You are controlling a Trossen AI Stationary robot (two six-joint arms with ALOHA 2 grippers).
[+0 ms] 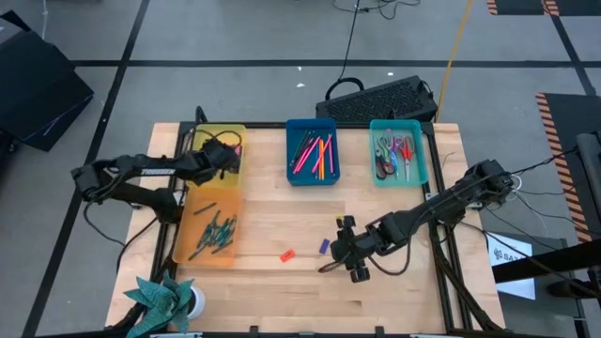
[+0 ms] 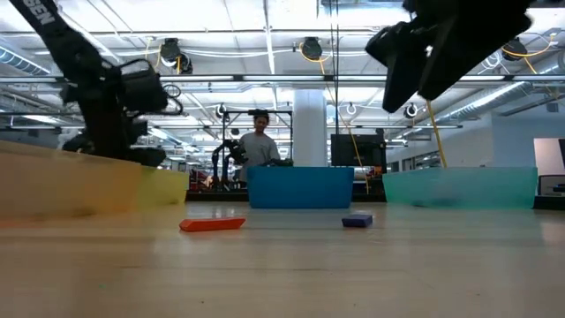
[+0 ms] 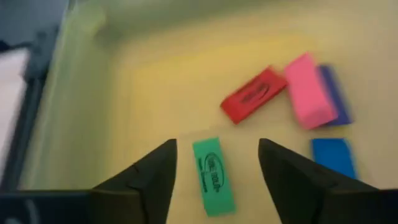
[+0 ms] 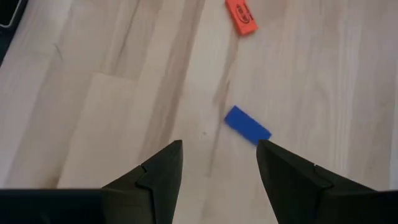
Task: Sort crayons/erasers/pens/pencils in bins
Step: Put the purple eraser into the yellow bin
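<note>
Left gripper (image 1: pixel 228 153) hung over the yellow bin (image 1: pixel 208 134), fingers (image 3: pixel 152 180) spread, holding nothing. Directly under it, between the fingers, lay a green eraser (image 3: pixel 213 176) on the bin floor. Just beyond the fingertips sat a red eraser (image 3: pixel 254 95), and beside that a pink eraser (image 3: pixel 306 91) resting against a purple eraser (image 3: pixel 334 94). A blue eraser (image 3: pixel 333 157) lay beside the far finger. All 5 were inside the yellow bin.

Right gripper (image 1: pixel 346 252) hovered above the bare table (image 1: pixel 282 291), well apart from the bins, fingers (image 4: pixel 158 177) spread and empty. Just ahead of its fingertips a loose blue eraser (image 4: pixel 247 124) lay flat on the wood; in the high view it showed purplish (image 1: pixel 323 246), close beside the gripper. Farther ahead lay an orange-red eraser (image 4: pixel 240 15), also flat on the table (image 1: pixel 287 254). The low view showed both on the wood, apart from each other, under neither gripper's grasp.

Orange bin (image 1: pixel 208 230) sat beside the left arm, holding dark sticks. Blue bin (image 1: pixel 313 150) held pink and orange sticks. Teal bin (image 1: pixel 398 150) held scissors. A black case with a handle lay behind the blue and teal bins. A person (image 2: pixel 259 141) stood far back in the room.
</note>
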